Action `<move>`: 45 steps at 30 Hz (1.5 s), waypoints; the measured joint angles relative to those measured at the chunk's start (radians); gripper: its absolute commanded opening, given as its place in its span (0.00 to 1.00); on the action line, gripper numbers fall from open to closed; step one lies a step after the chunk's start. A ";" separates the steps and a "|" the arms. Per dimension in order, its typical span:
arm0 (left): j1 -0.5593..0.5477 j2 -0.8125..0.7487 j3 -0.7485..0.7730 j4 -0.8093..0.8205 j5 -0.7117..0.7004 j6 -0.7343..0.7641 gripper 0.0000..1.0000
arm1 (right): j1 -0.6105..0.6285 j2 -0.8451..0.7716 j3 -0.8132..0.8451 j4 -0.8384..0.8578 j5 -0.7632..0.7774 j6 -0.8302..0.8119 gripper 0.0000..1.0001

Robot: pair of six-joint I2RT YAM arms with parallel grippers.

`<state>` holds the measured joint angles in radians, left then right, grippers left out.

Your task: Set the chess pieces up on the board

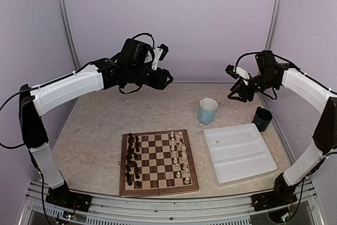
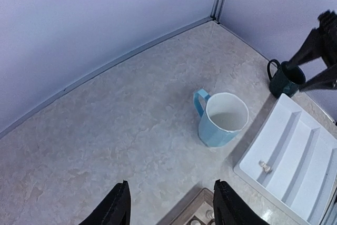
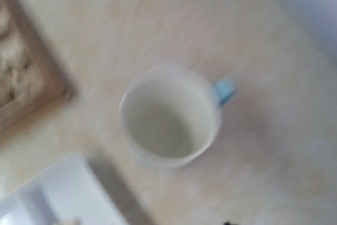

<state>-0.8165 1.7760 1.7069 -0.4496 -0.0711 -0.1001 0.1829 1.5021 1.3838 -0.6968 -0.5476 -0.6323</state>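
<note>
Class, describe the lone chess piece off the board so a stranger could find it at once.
Find the white tray right of the chessboard. In its far compartment, at the end nearest the board, lies one small cream chess piece. Every other cream piece stands on the board; this one lies alone in the tray.

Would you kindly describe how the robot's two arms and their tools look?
The left arm and right arm have white shells, black joints and bases, and thin black cables. The left tool and right tool are black and two-fingered.
</note>
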 measured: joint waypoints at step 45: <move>0.154 0.137 0.161 -0.124 0.177 -0.089 0.59 | 0.231 0.510 0.079 -0.259 0.306 -0.668 0.43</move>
<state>-0.6624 1.9129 1.8683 -0.5732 0.1055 -0.1890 0.4141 2.0121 1.4624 -0.9558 -0.2417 -1.2999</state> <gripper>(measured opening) 0.590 0.433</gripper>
